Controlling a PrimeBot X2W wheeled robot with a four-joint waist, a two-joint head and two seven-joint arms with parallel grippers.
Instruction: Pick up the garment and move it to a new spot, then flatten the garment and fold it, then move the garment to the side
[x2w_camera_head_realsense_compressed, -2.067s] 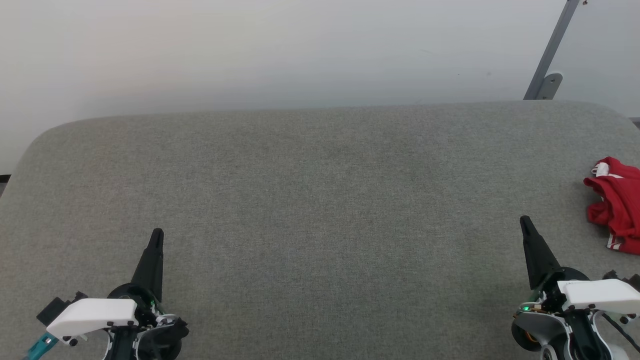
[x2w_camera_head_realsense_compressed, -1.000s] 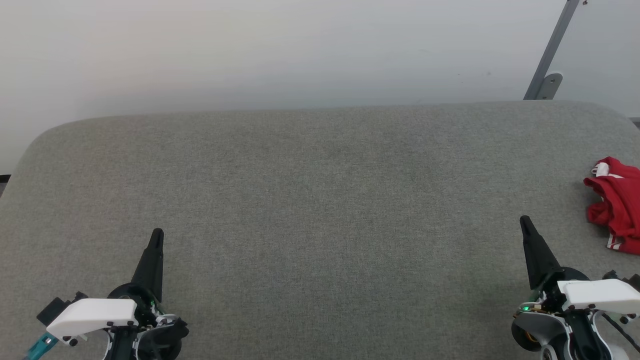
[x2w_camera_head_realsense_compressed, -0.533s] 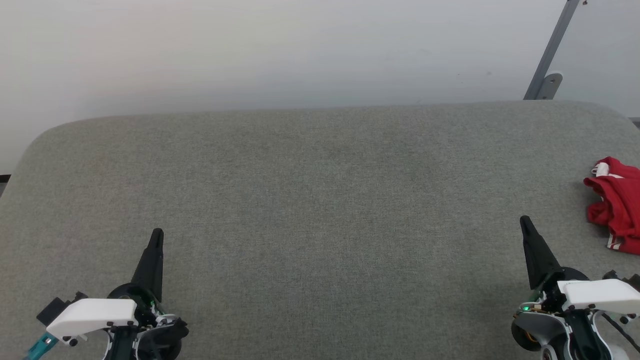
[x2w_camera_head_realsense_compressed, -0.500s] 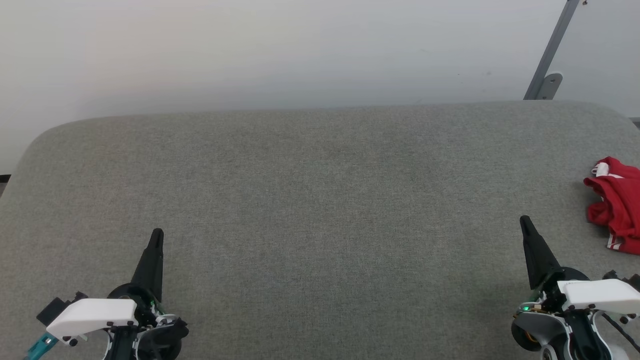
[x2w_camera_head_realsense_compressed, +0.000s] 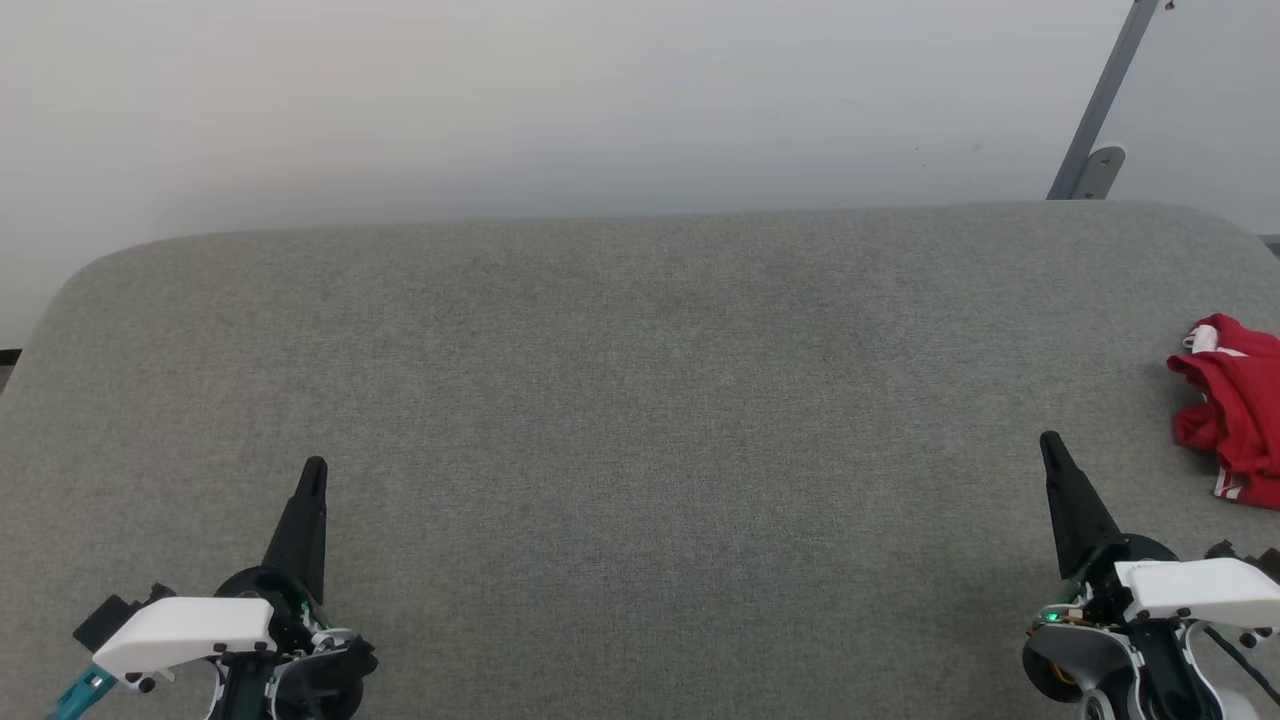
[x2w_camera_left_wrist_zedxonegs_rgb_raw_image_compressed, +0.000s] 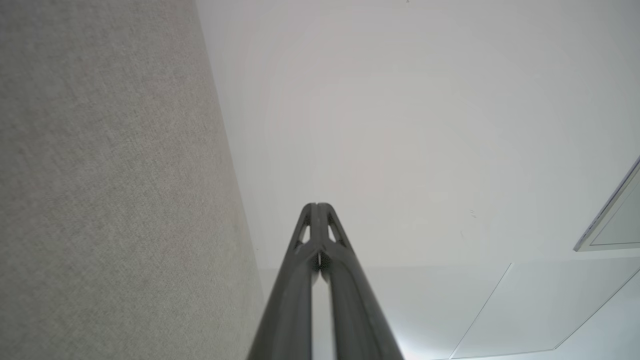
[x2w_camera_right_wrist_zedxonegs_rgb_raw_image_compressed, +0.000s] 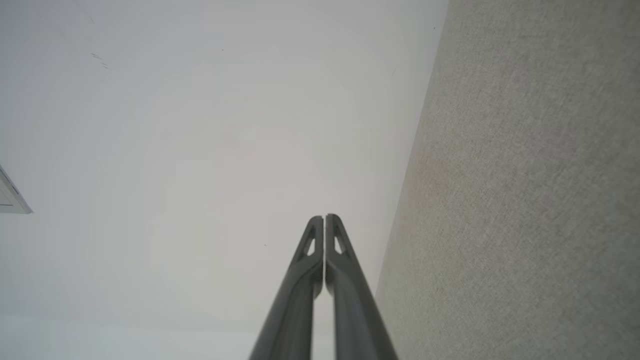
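1. Dark fingers (x2w_camera_left_wrist_zedxonegs_rgb_raw_image_compressed: 292, 300) of the left gripper (x2w_camera_head_realsense_compressed: 313, 468) are pressed together along their length, with the tips meeting. The gripper is clenched and has nothing between its jaws.
2. The left gripper sits at the lower left of the head view, above the grey fabric surface (x2w_camera_head_realsense_compressed: 640, 400). Its fingers point away from the robot toward the far edge. The tip is not in contact with the fabric.
3. The right gripper (x2w_camera_head_realsense_compressed: 1048, 442) is in the same condition: fingers closed tip to tip, empty. The right wrist view confirms the two fingers lying flush against each other.
4. The right gripper sits at the lower right of the head view, over the same surface, with its tip angled slightly to the left.
5. The garment (x2w_camera_head_realsense_compressed: 1230, 405) lies on the surface at the right edge of the head view, partly cut off by the frame. It is a crumpled red heap with a white patch at its far end and red-and-white striped trim at its near end. It lies to the right of the right gripper tip and a little beyond it, apart from both grippers.
6. The surface has rounded far corners. A pale wall (x2w_camera_head_realsense_compressed: 600, 100) stands behind it, with a grey metal strut (x2w_camera_head_realsense_compressed: 1100, 100) at the upper right.
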